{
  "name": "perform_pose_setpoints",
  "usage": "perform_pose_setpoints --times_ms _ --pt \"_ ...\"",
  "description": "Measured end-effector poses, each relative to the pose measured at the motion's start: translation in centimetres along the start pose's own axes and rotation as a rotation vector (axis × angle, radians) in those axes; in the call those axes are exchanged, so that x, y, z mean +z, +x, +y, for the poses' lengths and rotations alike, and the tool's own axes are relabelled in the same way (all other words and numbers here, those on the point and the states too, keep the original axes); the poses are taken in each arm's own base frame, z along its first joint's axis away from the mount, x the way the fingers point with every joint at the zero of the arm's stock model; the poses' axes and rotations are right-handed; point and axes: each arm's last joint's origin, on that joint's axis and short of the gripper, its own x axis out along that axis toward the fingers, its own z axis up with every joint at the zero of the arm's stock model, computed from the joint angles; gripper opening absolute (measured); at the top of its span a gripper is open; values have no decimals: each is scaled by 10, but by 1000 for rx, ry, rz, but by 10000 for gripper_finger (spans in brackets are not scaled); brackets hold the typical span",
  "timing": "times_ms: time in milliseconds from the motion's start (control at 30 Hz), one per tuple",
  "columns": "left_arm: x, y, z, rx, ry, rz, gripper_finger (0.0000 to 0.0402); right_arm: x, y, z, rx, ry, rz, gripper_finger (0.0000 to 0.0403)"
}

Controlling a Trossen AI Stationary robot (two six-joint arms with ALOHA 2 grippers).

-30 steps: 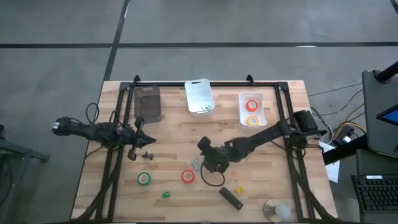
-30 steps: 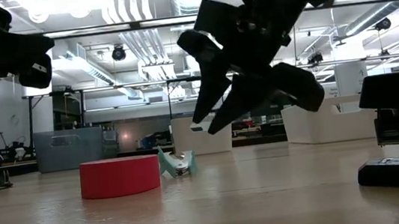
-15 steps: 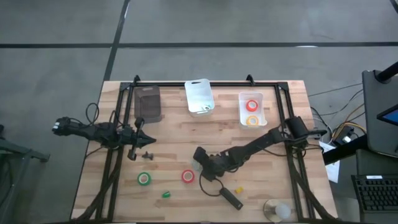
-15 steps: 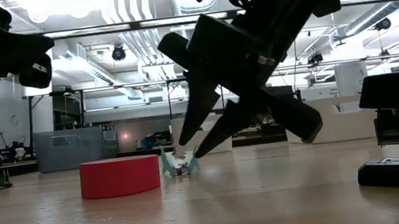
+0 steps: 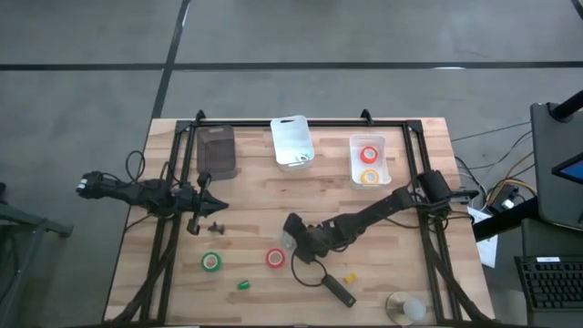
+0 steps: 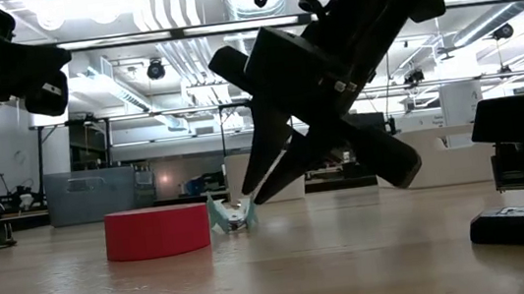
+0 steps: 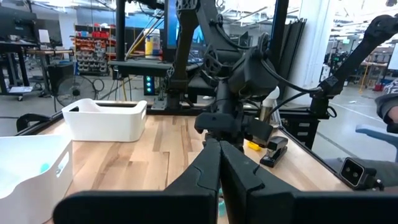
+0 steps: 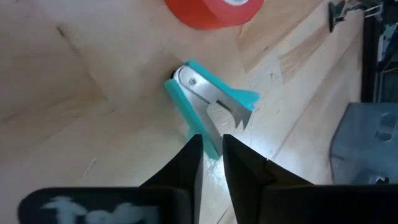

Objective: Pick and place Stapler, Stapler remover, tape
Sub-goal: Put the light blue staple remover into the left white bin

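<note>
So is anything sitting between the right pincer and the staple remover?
Nothing visible. The right pincer points straight at the teal staple remover; the red tape roll lies beyond it, off the approach line.

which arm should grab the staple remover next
Right. The right gripper is down at the teal staple remover, fingers reaching one of its handles in the right wrist view. The left gripper waits shut at the table's left side, away from the remover.

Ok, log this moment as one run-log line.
right gripper: over teal staple remover, fingers nearly closed, no grasp | left gripper: waiting, table's left | red tape: beside remover
</note>
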Motion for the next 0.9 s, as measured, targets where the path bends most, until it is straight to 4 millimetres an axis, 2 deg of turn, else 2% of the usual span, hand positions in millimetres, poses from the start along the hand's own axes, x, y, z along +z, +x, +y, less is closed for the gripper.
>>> perform_pose_setpoints --times_ms 200,467,567,667,900 --pt "0 0 0 0 0 0 10 -5 2 -2 5 55 15 13" --pt "0 0 0 0 0 0 10 -5 -2 -6 -48 97 59 9" --pt "0 0 0 0 0 0 10 -9 -10 -17 -122 135 104 8" --pt "0 0 0 0 0 0 10 -19 -17 -33 -165 251 113 8" --pt "0 0 0 0 0 0 10 -66 -32 -83 -301 611 143 8"
